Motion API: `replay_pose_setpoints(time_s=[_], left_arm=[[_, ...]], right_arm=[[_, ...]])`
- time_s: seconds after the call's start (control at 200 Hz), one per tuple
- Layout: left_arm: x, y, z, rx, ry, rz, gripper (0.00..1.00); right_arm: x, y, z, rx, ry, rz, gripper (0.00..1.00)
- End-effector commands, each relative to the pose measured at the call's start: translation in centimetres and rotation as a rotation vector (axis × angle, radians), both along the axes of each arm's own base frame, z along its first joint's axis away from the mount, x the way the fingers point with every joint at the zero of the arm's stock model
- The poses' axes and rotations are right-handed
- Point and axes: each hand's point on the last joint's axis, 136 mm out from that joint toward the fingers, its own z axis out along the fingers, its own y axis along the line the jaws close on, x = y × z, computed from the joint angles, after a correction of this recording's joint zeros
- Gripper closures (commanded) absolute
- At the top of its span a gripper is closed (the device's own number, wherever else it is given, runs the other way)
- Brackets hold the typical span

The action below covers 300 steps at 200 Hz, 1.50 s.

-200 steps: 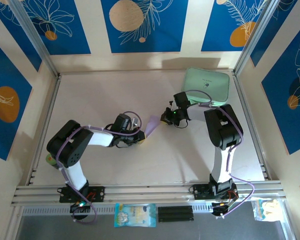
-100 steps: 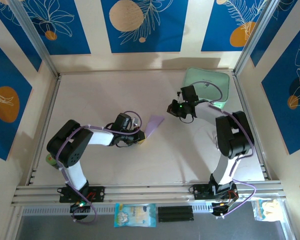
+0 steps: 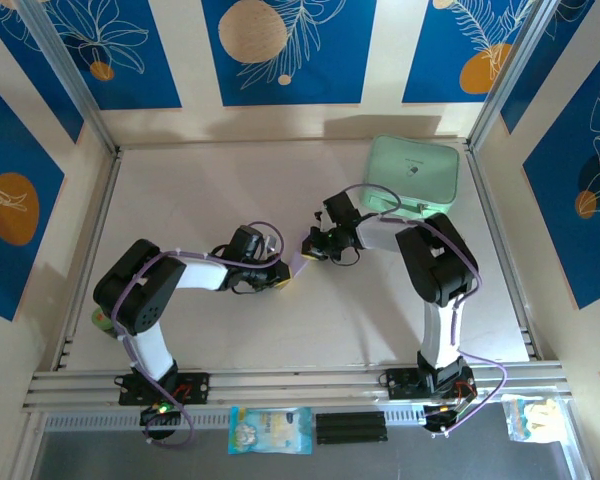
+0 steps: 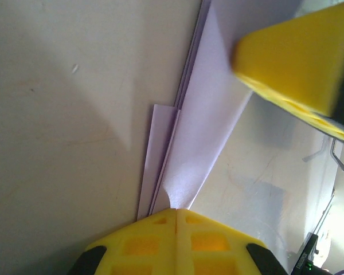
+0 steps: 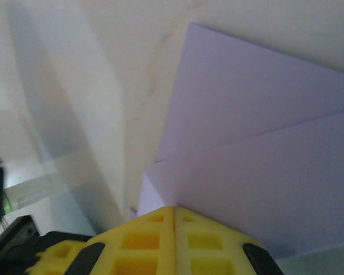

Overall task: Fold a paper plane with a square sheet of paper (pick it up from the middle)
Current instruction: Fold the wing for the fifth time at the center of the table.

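While both arms reached toward the middle of the pale beige surface (image 3: pixel 200 190), the thin pale lilac-purple sheet of paper (image 3: pixel 300 262), creased into a narrow pointed shape, lay between their two tips, near the centre of the surface. The left end effector (image 3: pixel 278 272) had its yellow fingers pressed together. In the left wrist view the pointed end of the sheet of paper (image 4: pixel 200 143) went straight into the seam between them, so it was clamped on the paper. In that same view several folded layers were visible along the left edge of the paper, with one narrow flap lying flat on the surface.

The right end effector (image 3: pixel 313 248) came from the opposite side. Its yellow fingers were also together, and in the right wrist view the sheet of paper (image 5: pixel 264 132) ran in under them, with one diagonal crease across it. One yellow finger (image 4: pixel 292 57) of the right end effector was seen in the left wrist view, over the far part of the paper. A mint-green rounded case (image 3: pixel 412 175) stood at the far right corner of the surface, well apart from the paper.
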Motion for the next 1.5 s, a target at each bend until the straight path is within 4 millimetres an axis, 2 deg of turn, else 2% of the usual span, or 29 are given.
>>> replay_pose_setpoints(time_s=[0.0, 0.14, 0.225, 0.535, 0.64, 0.855, 1.015, 1.296, 1.496], left_arm=[[-1.5, 0.5, -0.6, 0.034, 0.053, -0.031, 1.0], [0.3, -1.4, 3.2, -0.04, -0.055, -0.09, 0.97], [1.1, -2.1, 4.3, -0.053, -0.105, -0.11, 0.95], [2.0, -3.5, 2.4, -0.039, -0.086, -0.138, 0.97], [1.8, -3.3, 1.1, 0.004, -0.065, -0.146, 0.97], [-0.3, -1.6, -2.1, 0.064, -0.011, -0.156, 1.0], [-2.7, -0.4, -3.4, 0.081, 0.004, -0.214, 1.0], [-5.4, 1.2, -3.1, 0.098, -0.009, -0.286, 1.0], [-7.8, 2.8, -3.9, 0.114, 0.019, -0.296, 1.0]], right_arm=[[0.2, 0.1, -0.2, 0.013, 0.026, -0.001, 1.0], [-0.1, -1.1, -1.8, -0.04, 0.056, -0.018, 1.0], [-0.4, -1.4, -2.5, -0.061, 0.07, -0.015, 1.0], [-0.9, -1.7, -3.5, -0.074, 0.11, -0.022, 1.0], [-1.0, -1.8, -3.7, -0.079, 0.118, -0.024, 1.0], [-1.1, -2.4, -4.3, -0.11, 0.142, -0.033, 1.0], [-1.4, -2.9, -4.5, -0.145, 0.163, -0.036, 1.0], [-1.4, -3.3, -5.0, -0.168, 0.185, -0.044, 1.0], [-1.4, -3.4, -5.1, -0.171, 0.19, -0.045, 1.0]])
